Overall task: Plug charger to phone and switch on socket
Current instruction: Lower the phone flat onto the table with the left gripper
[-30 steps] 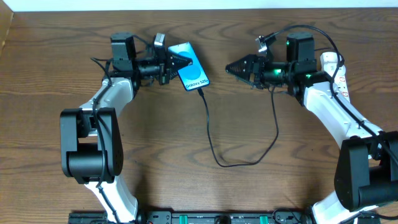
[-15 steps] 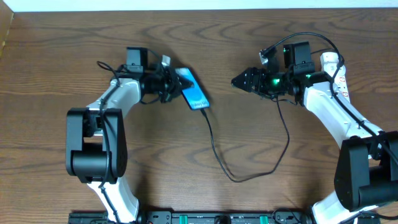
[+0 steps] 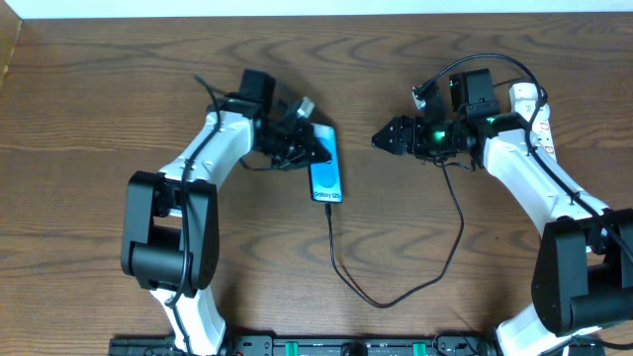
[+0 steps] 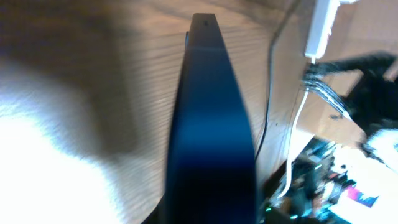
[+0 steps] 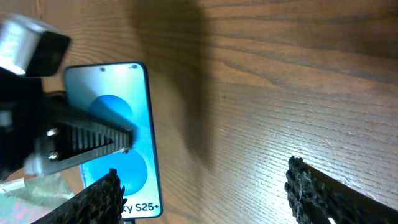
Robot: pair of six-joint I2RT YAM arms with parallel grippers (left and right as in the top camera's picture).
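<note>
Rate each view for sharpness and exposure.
Overhead: sharp, evenly lit, phone screen bright. Left wrist: phone edge too close, smeared out of focus; table blown out white at lower left. Right wrist: wood grain crisp, a soft shadow band beside the phone.

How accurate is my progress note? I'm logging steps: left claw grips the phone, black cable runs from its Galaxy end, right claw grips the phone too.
Not quite. The right claw is open and empty, away from the phone, as the right wrist view shows. The rest stands: the left claw grips the phone, and the black cable runs from its Galaxy end.
</note>
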